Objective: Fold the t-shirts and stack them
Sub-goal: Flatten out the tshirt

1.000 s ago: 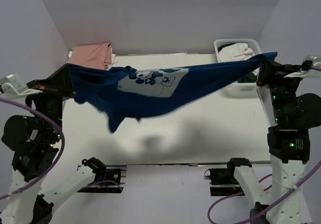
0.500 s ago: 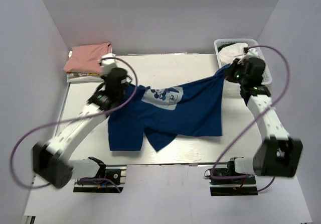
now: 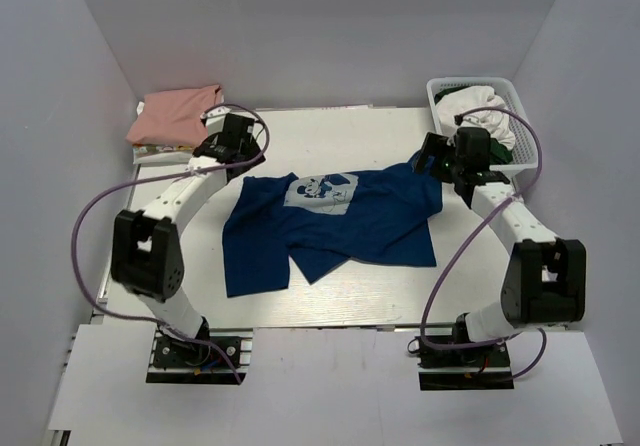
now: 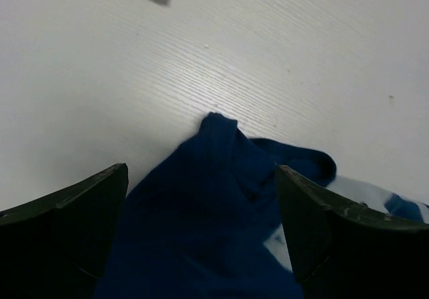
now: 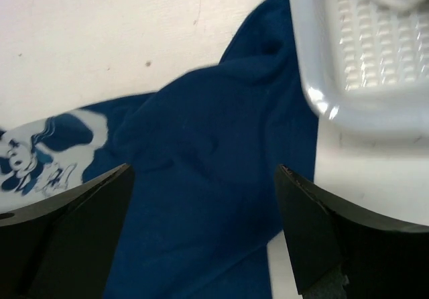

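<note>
1. In the upper left of the overhead view, we see the salmon-pink t-shirt (image 3: 178,113) lying as a bundle at the far-left corner of the table (image 3: 330,301), apart from the blue one.
2. Just right of it, the left gripper (image 4: 201,178) hangs over the blue shirt's upper-left edge. Its fingers (image 4: 64,228) are spread wide, and a bunched bit of cloth lies on the table between them, not pinched.
3. In the centre, the dark blue t-shirt (image 3: 345,231) lies rumpled on the table with its chest print (image 3: 322,191) facing up and its lower edge creased and partly folded over.
4. At the shirt's upper-right corner, the right gripper (image 5: 204,178) is over the cloth. We see its fingers (image 5: 67,232) spread wide too, with nothing pinched.
5. In the upper right stands the white basket (image 3: 436,86) with a white cloth (image 3: 487,106) in it. In the right wrist view, the blue shirt's corner reaches the basket's near corner.
</note>
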Motion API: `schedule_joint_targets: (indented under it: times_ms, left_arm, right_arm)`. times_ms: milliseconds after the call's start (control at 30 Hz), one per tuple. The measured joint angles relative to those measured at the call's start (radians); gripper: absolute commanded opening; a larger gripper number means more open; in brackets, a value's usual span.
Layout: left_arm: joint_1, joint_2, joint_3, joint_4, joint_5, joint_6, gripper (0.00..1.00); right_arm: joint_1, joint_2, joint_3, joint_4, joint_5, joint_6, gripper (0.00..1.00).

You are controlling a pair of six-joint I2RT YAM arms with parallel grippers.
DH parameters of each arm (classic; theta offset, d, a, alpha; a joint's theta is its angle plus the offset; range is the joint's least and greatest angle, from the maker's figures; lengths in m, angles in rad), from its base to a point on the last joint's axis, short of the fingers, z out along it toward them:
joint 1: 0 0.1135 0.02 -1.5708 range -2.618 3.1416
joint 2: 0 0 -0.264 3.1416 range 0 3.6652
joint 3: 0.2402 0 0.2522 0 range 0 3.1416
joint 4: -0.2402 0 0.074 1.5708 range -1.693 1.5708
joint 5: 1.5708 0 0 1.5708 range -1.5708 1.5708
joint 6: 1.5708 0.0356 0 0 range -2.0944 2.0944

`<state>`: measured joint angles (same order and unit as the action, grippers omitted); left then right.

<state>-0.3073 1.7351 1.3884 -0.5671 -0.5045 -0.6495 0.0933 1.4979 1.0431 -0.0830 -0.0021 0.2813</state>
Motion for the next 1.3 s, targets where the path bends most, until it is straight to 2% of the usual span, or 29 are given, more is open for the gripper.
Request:
schedule_joint_targets:
  times_ms: [133, 300, 400, 567, 633, 733, 867, 900, 967, 1000, 1300]
  left_arm:
    - [-0.016, -0.211, -0.216, 0.002, 0.062, -0.060, 1.00]
    - [-0.024, -0.476, -0.562, -0.086, 0.165, -0.167, 1.00]
    - [-0.024, -0.630, -0.710, -0.144, 0.236, -0.237, 1.00]
    - [-0.024, -0.818, -0.839, -0.211, 0.299, -0.325, 1.00]
    - [-0.024, -0.838, -0.877, -0.212, 0.320, -0.348, 1.00]
    - [-0.024, -0.813, -0.924, -0.196, 0.361, -0.367, 0.94]
    - [-0.023, -0.764, -0.933, -0.166, 0.391, -0.381, 0.72]
    - [-0.023, -0.758, -0.933, -0.158, 0.394, -0.383, 0.52]
    - [-0.023, -0.747, -0.935, -0.140, 0.407, -0.384, 0.28]
    - [-0.023, -0.742, -0.935, -0.134, 0.415, -0.381, 0.02]
    - [-0.023, -0.777, -0.936, -0.100, 0.428, -0.367, 0.00]
  right_arm:
    - [0.024, -0.133, -0.134, 0.004, 0.003, 0.066, 0.90]
    - [0.039, -0.248, -0.267, -0.013, 0.006, 0.163, 0.90]
    - [0.039, -0.299, -0.327, -0.023, 0.022, 0.213, 0.90]
    - [0.038, -0.344, -0.361, -0.045, 0.037, 0.250, 0.90]
    - [0.038, -0.346, -0.363, -0.048, 0.038, 0.255, 0.90]
    - [0.038, -0.345, -0.370, -0.069, 0.045, 0.259, 0.90]
    - [0.038, -0.344, -0.391, -0.099, 0.057, 0.261, 0.90]
    - [0.038, -0.344, -0.401, -0.101, 0.060, 0.262, 0.90]
    - [0.038, -0.344, -0.421, -0.108, 0.065, 0.264, 0.90]
    - [0.038, -0.344, -0.429, -0.116, 0.071, 0.266, 0.90]
    - [0.038, -0.344, -0.438, -0.209, 0.109, 0.266, 0.90]
